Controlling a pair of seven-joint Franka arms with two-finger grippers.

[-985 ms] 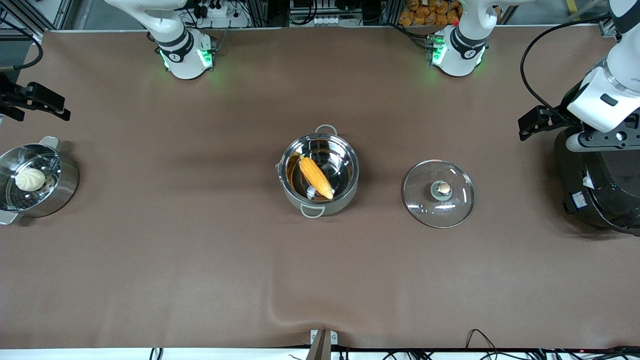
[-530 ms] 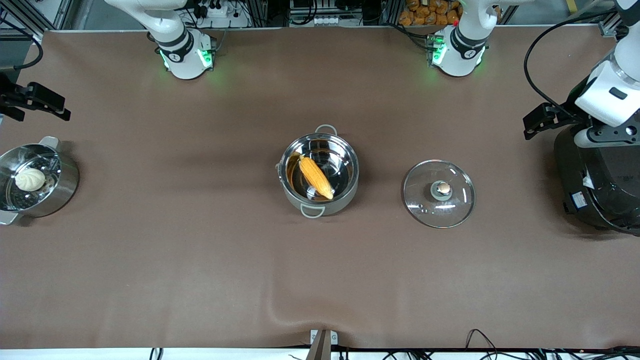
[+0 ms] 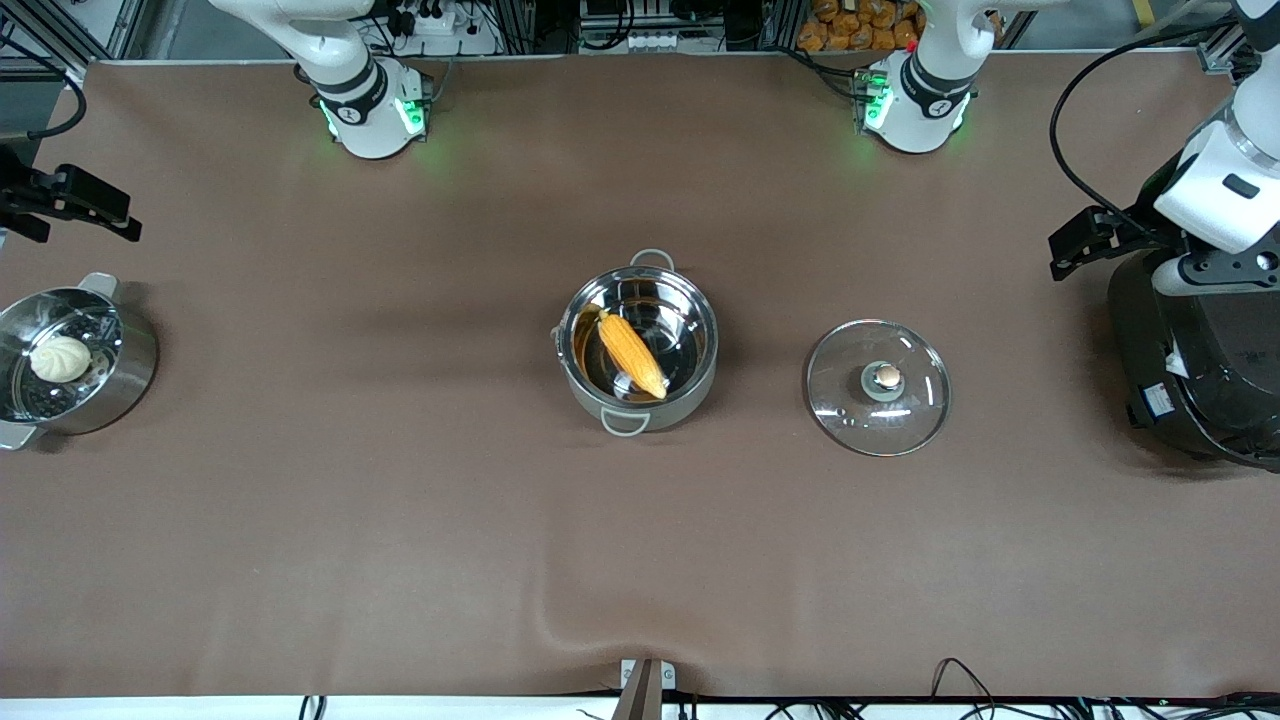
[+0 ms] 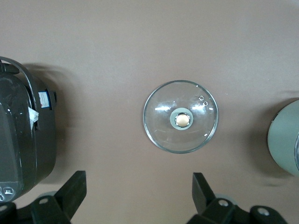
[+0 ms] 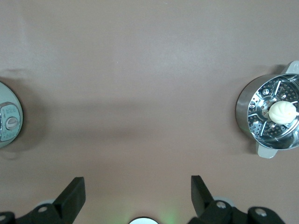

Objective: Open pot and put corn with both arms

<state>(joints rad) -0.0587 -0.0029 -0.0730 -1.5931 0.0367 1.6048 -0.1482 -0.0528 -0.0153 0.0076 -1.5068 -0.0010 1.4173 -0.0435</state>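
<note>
The steel pot [image 3: 690, 385] stands open in the middle of the table with the yellow-orange corn [image 3: 632, 354] lying slanted inside it. Its glass lid [image 3: 915, 415] with the copper knob [image 3: 885, 377] lies flat on the table beside the pot, toward the left arm's end; it also shows in the left wrist view [image 4: 161, 100]. My left gripper [image 4: 138, 191] is open and empty, high over the table between the lid and the black cooker [image 3: 1200, 380]. My right gripper [image 5: 138, 191] is open and empty, high over the right arm's end of the table.
A steel steamer pot [image 3: 125, 385] holding a white bun [image 3: 60, 358] stands at the right arm's end, also in the right wrist view [image 5: 247, 114]. A grey round appliance [image 5: 7, 121] shows at that view's edge. The brown cloth wrinkles at the front edge [image 3: 560, 625].
My left arm has drawn a little farther away from the lid, toward its end of the table. The right arm, pot, corn and lid have not moved.
</note>
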